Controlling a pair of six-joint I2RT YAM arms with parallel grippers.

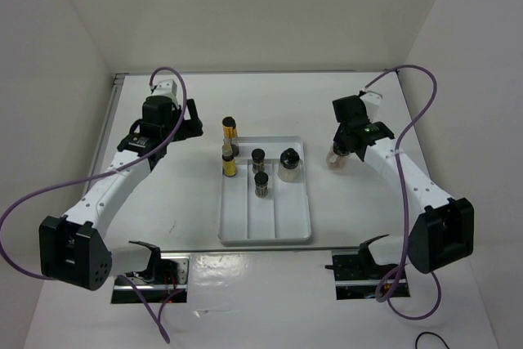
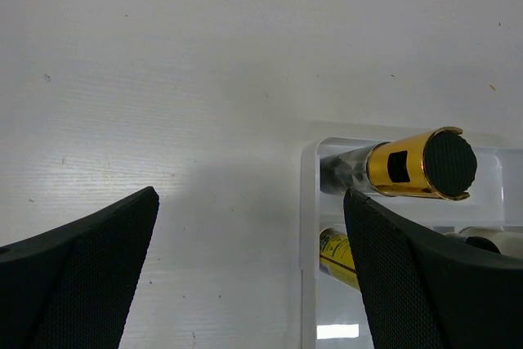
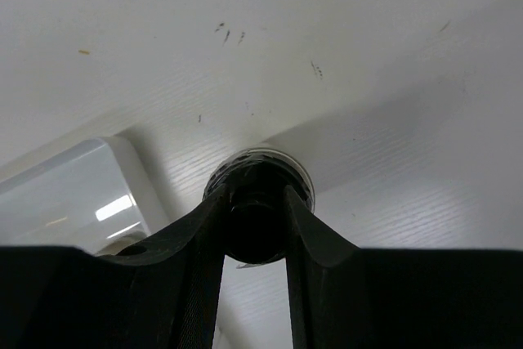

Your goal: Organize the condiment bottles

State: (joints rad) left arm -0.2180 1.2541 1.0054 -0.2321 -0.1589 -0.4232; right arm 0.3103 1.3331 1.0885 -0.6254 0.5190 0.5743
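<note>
Black fingers of the right end effector (image 3: 255, 202) close narrowly on the cap of a round pale bottle (image 3: 261, 167), held up above the counter (image 3: 368, 79), with the white tray (image 3: 73, 185) at their left. The left end effector (image 2: 249, 198) gapes wide and empty, a slim amber bottle (image 2: 409, 165) just beside its right finger.

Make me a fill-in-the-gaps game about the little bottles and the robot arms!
1. The white tray holds ____ bottles.
2. The right gripper is shut on the ____ cap of the round bottle that is held up outside the tray.
3. The left gripper is ____ and holds nothing.
4. The two tiny dark jars stand in the tray's ____ lane.

Missing words: five; black; open; middle.
</note>
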